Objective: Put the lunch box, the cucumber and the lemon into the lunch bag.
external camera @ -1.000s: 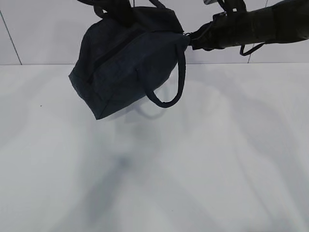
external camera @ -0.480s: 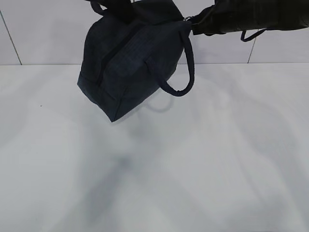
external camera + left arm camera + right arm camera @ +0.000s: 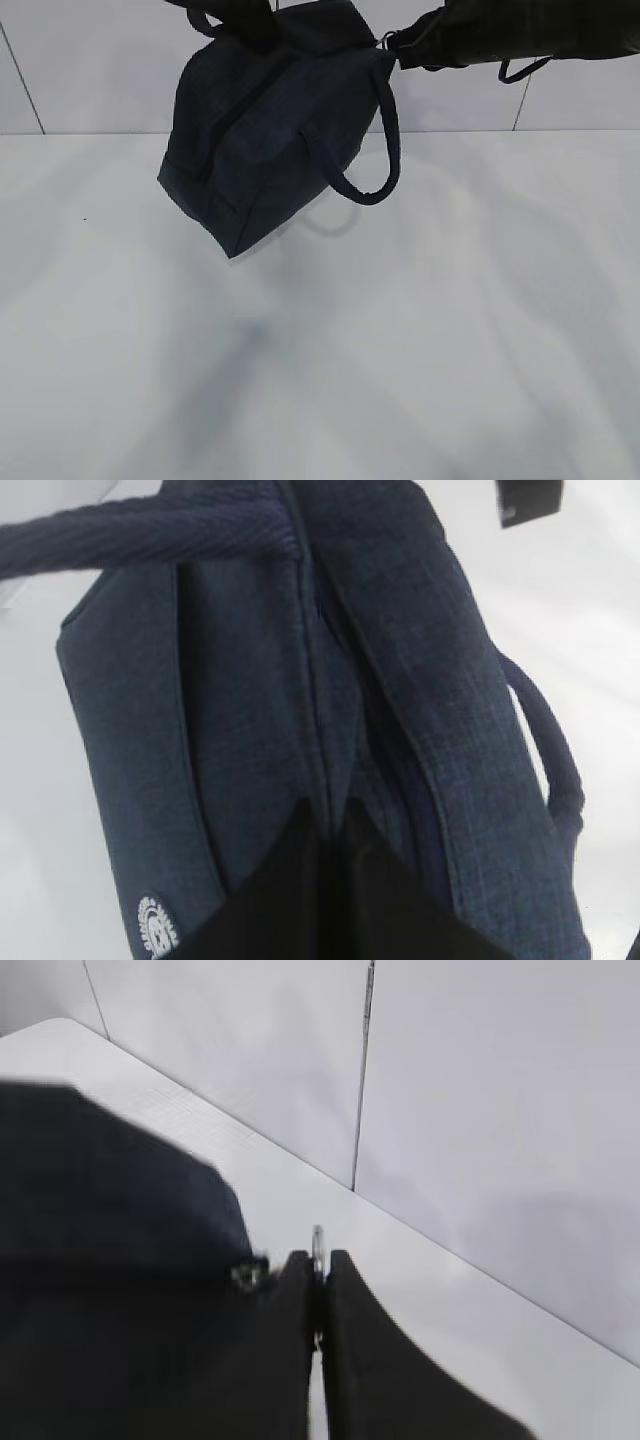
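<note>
The dark navy lunch bag (image 3: 260,140) hangs tilted in the air above the white table (image 3: 400,330). My left gripper (image 3: 245,12) holds it from the top; in the left wrist view (image 3: 325,820) its jaws are shut on a fold of the bag's fabric (image 3: 250,700) beside the zipper. My right gripper (image 3: 392,42) is shut on the metal ring pull (image 3: 317,1240) at the bag's end (image 3: 100,1260). One loop handle (image 3: 385,150) hangs free. The white logo (image 3: 155,932) shows. The lunch box, cucumber and lemon are out of view.
A white tiled wall (image 3: 80,60) rises behind the table's far edge. The bag's shadow lies on the table below it.
The bag has swung a little to the right and upward, with the right arm rising with it. In the last half second it has barely moved.
</note>
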